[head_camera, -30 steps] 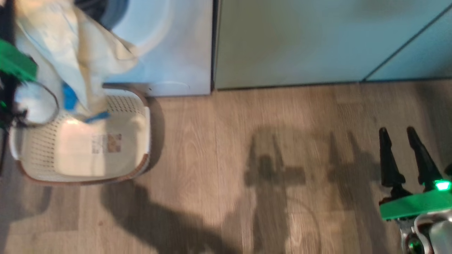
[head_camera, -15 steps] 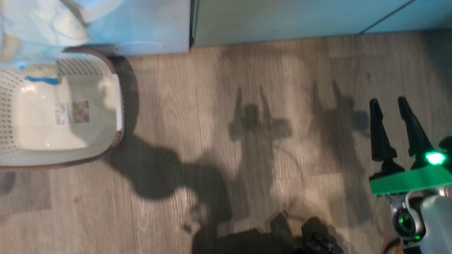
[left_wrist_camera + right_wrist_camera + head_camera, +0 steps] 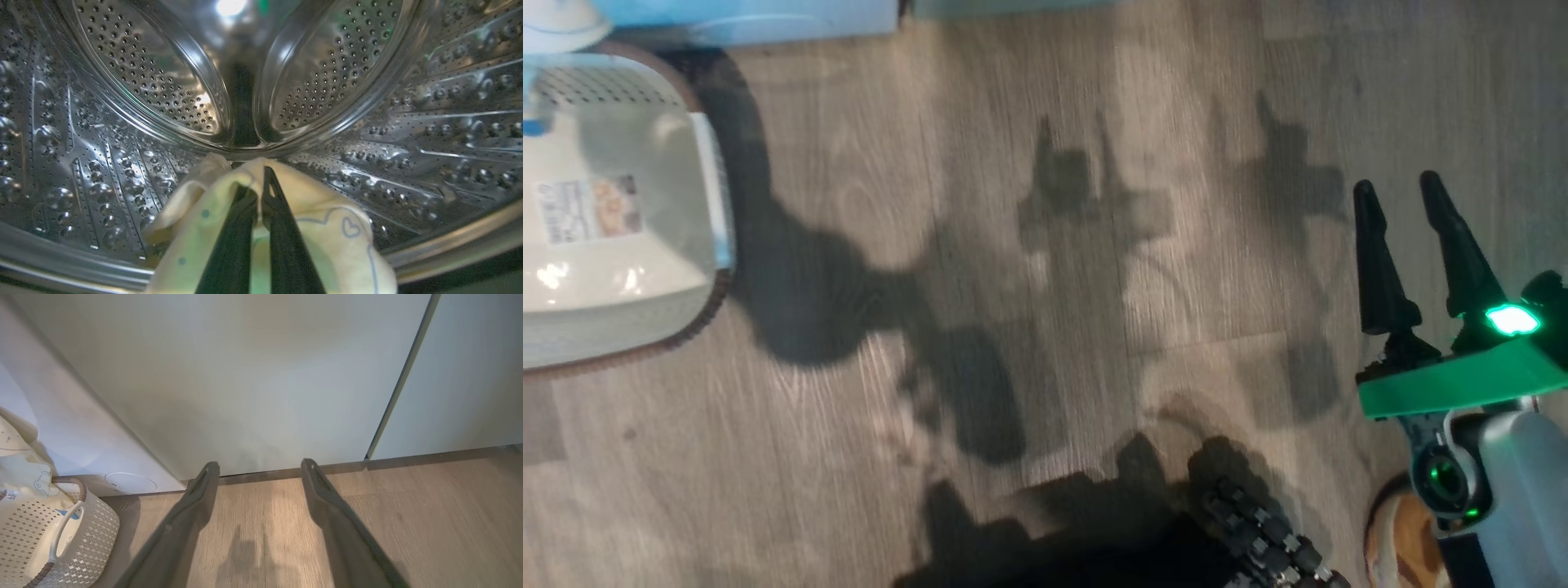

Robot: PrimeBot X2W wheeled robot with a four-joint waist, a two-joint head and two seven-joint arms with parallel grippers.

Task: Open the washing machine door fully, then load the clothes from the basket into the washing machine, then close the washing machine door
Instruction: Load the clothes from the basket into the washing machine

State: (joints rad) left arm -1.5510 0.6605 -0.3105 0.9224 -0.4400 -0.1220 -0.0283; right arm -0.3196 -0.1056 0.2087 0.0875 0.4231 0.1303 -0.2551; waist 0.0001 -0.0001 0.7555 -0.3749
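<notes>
Left gripper (image 3: 258, 181) is seen inside the steel drum (image 3: 122, 81) of the washing machine (image 3: 73, 449). Its fingers are pinched almost together on a pale yellow garment (image 3: 327, 228). The cloth is draped over the fingers, just above the drum's front lip. A blue heart outline and small blue dots are printed on it; no writing is found.

Right gripper (image 3: 1405, 204) is held over the wood floor (image 3: 1013, 204), well apart from the basket (image 3: 629, 357). Its fingers are spread wide with nothing between them. A green light (image 3: 1512, 318) is lit at its wrist.

The basket is set on the floor, just before the machine's front. A label (image 3: 588, 208) is stuck to its inside bottom; the print is too blurred to be read.

In the right wrist view, bear-print cloth (image 3: 24, 473) is seen hanging at the basket's far end. A small white tag (image 3: 10, 495) is on it, marks unreadable. A round flap (image 3: 130, 482) is seen low on the machine, and pale green cabinets (image 3: 245, 375) stand beside it.
</notes>
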